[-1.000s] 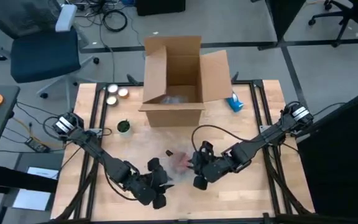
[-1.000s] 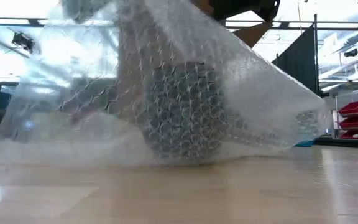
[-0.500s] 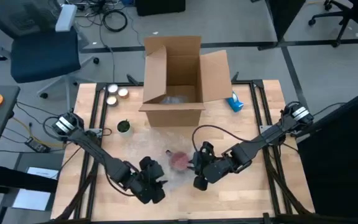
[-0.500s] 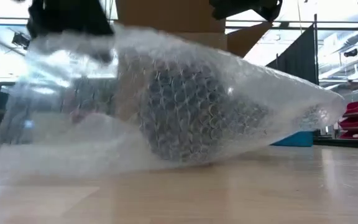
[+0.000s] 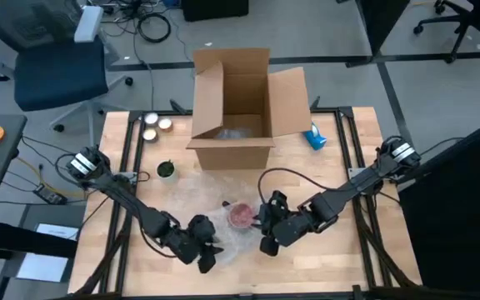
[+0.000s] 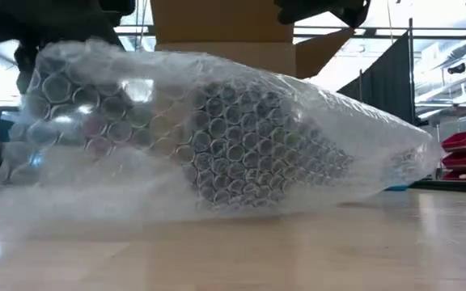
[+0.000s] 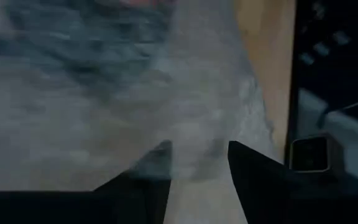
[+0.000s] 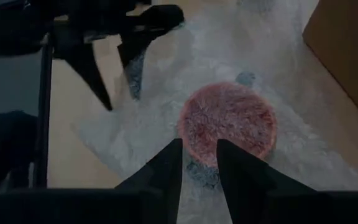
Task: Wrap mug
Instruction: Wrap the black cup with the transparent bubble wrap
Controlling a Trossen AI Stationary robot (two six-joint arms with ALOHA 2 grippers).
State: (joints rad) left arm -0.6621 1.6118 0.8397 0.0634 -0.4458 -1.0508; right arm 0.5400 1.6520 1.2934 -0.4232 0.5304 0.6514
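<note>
Bubble wrap point(image 5: 223, 218) covers the red mug point(image 5: 241, 215); left hand point(image 5: 207, 250) is open at the wrap's edge, right hand point(image 5: 264, 227) is open beside the mug.

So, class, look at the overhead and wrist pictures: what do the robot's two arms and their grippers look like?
Both arms are dark, nearly black, and built of slim jointed links. Each has a pale silver-grey joint at the table's outer edge. A thin black cable loops above the right arm. The left gripper and right gripper are black, each with two flat, tapering fingers.
</note>
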